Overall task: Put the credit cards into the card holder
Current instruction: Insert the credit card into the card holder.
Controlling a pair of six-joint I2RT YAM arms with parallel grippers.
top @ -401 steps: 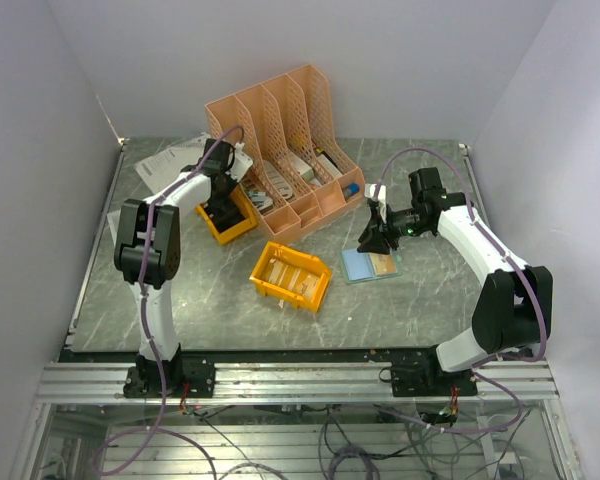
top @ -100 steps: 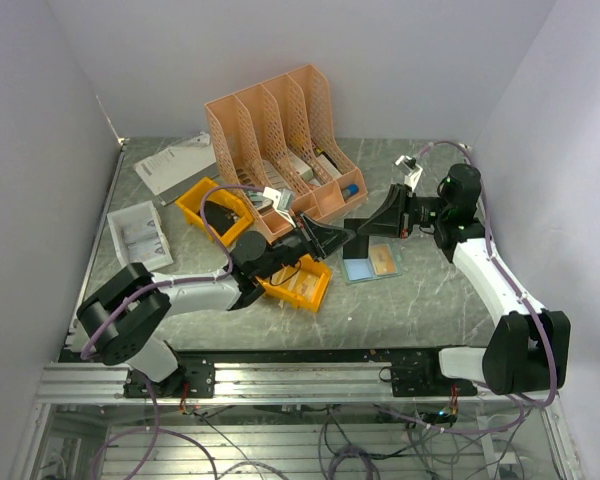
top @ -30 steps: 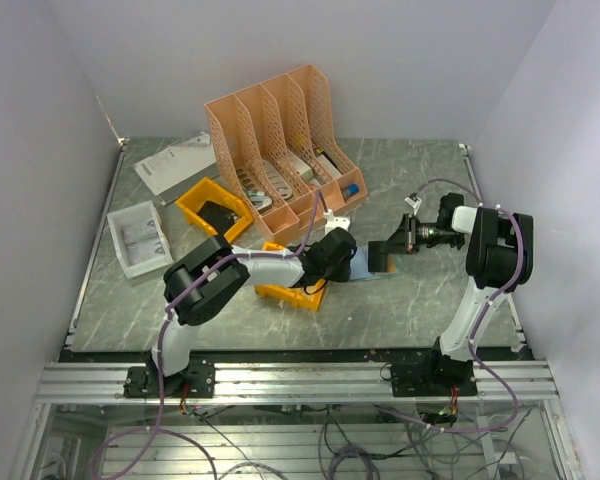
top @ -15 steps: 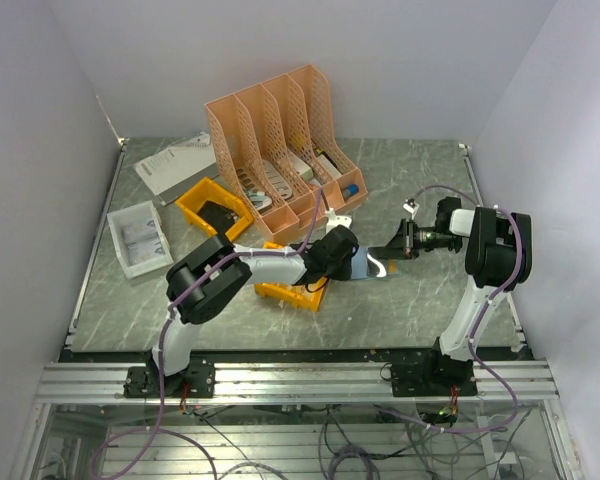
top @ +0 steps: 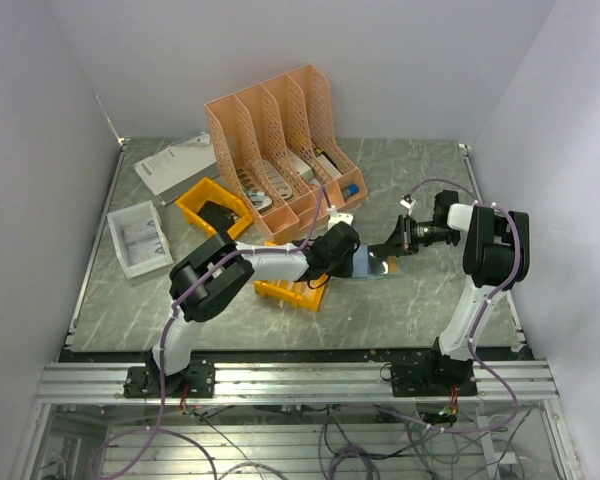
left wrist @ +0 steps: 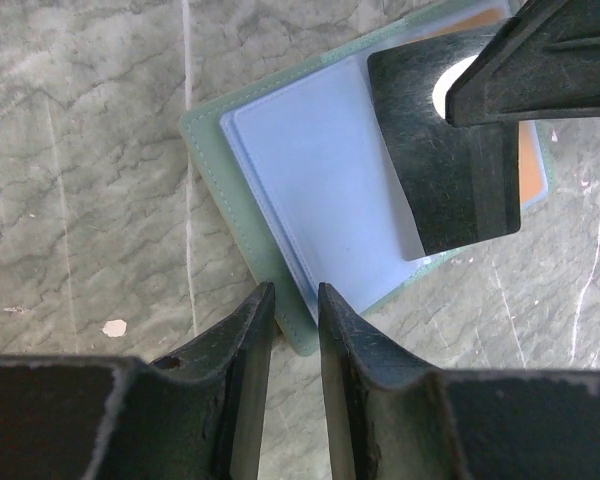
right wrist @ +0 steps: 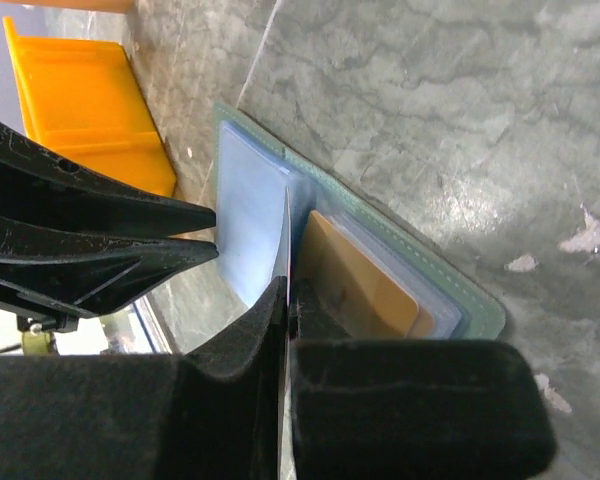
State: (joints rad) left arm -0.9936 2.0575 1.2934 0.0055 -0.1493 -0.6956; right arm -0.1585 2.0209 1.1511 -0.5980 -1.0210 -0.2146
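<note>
And the right claw (right wrist: 286,295) clamps a thin card (left wrist: 420,150) edge-on, just over the open holder (left wrist: 310,170) lying flat on the bench (left wrist: 80,150). Blue lining, tan card (right wrist: 365,285) tucked in. The left claw (left wrist: 295,305), slightly parted and empty, noses its green rim.

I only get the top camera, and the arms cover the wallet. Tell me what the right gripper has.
Observer: The right gripper is shut on a thin card, held over the blue inside of the open wallet.
Operator: Report what's in the wallet.
Observer: A tan card sits in a pocket on the half away from the left gripper.
Operator: Say what the left one is doing.
Observer: Its jaws stand slightly apart, with the fingertips at the wallet's near corner. I cannot tell whether they press on it.
</note>
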